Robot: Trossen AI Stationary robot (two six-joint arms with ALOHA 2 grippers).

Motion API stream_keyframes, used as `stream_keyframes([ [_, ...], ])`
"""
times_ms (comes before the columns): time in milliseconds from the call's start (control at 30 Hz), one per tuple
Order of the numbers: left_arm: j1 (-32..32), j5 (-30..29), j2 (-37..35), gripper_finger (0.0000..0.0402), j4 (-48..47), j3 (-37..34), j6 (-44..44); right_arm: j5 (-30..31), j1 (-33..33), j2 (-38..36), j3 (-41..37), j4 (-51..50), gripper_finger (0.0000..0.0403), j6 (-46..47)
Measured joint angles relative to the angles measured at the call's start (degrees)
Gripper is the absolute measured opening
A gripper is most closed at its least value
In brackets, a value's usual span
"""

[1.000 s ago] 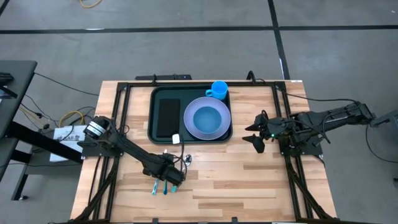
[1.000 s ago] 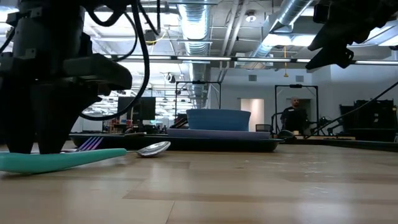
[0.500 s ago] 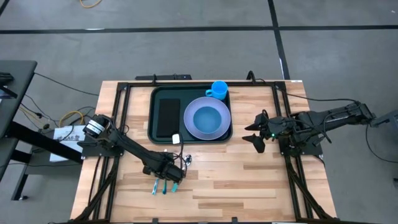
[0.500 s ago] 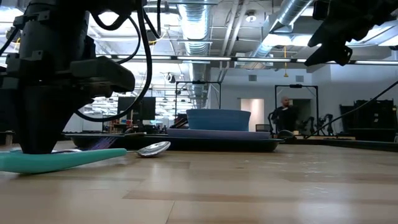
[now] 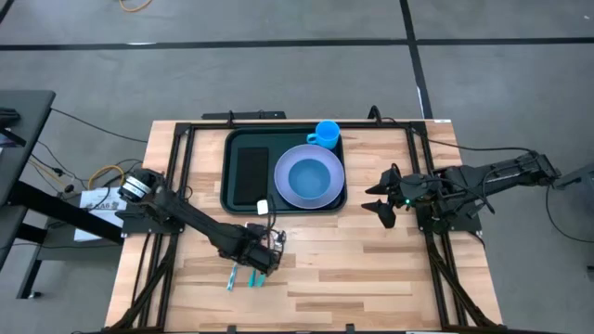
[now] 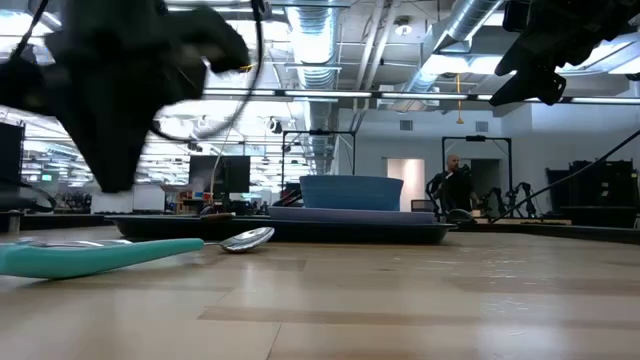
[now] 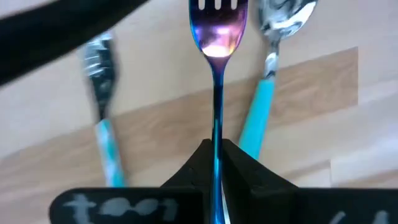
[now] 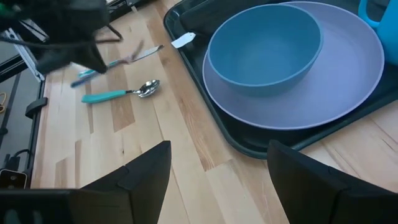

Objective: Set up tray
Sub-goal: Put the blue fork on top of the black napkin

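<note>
A fork with a shiny purple-blue head sticks forward out of my left gripper, which is shut on it above the table's near middle. A teal-handled spoon and a teal-handled knife lie flat on the wood on either side of it. Behind them stands the dark green tray, holding a black napkin, a lavender plate with a blue bowl, and a blue cup. My right gripper hovers open to the tray's right. My left gripper pinches the fork's thin handle between its two fingers. The handle runs across the fingers and the head points away from them. In the low view the gripper is above the table and no part of the fork shows on the wood.
The spoon lies on the wood below the left gripper, its bowl toward the tray. Bare wood stretches from the tray to the table's near edge. A person stands far off in the room.
My left gripper has shut on the fork's handle and has risen off the table, taking the fork with it; its purple tines are gone from the wood in the low view. The spoon and the knife have stayed in place.
</note>
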Motion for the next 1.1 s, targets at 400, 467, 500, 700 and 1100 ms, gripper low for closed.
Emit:
stream_keyframes([
  [400, 12.26, -8.44, -16.59, 0.0, -16.78, -4.35, 4.58, 0.05, 0.02, 0.0, 0.04, 0.0, 0.0255, 0.04],
  [467, 18.71, -8.38, -20.58, 0.0, -12.25, -9.43, 10.08, 0.07, 0.02, 0.0, 0.04, -0.01, 0.0255, 0.04],
  [500, 22.01, -7.93, -22.64, 0.0, -8.89, -12.1, 12.67, 0.07, 0.02, 0.0, 0.04, -0.02, 0.0255, 0.04],
  [700, 39.53, -4.55, -28.18, 0.0, 1.14, -23.12, 24.55, 0.09, 0.01, 0.0, 0.07, -0.26, 0.0255, 0.07],
  [1100, 55.18, 1.84, -21.84, 0.0, 13.05, -24.84, 41.17, 0.33, -1.96, 0.02, 0.07, -0.44, 0.0255, -0.09],
])
